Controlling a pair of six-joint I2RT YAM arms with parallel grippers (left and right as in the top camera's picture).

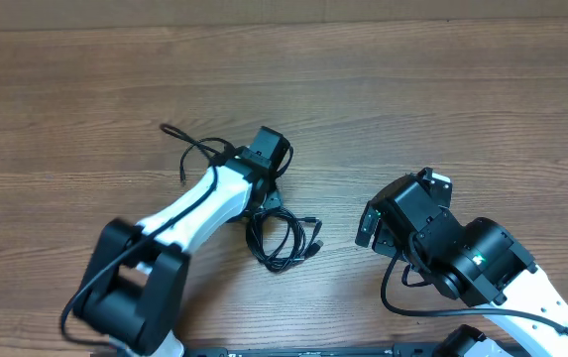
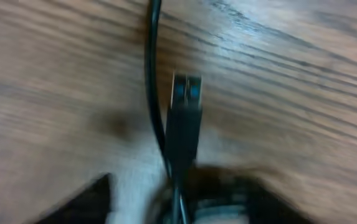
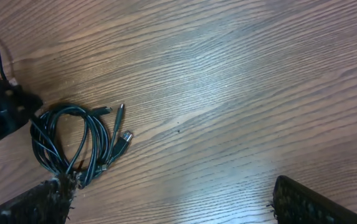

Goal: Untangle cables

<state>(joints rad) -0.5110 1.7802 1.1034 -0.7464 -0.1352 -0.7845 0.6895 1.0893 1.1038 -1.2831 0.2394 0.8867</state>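
Note:
The cables lie as a loose black coil [image 1: 284, 238] at the table's middle, with small plugs at its right side [image 3: 121, 138]. One thin strand [image 1: 186, 149] runs up and left from under the left arm. My left gripper [image 1: 264, 174] is down at the coil's top end. The left wrist view is blurred. It shows a plug [image 2: 186, 96] with its cord running down between the still-open fingers [image 2: 178, 202], and a second cord [image 2: 153, 74] beside it. My right gripper [image 3: 166, 208] is open and empty, to the right of the coil [image 3: 72, 140].
The wooden table [image 1: 412, 89] carries nothing else in view. The left arm [image 1: 194, 203] lies across the left of the coil. The right arm's body [image 1: 462, 258] fills the lower right, with its own thick wiring [image 1: 402, 297].

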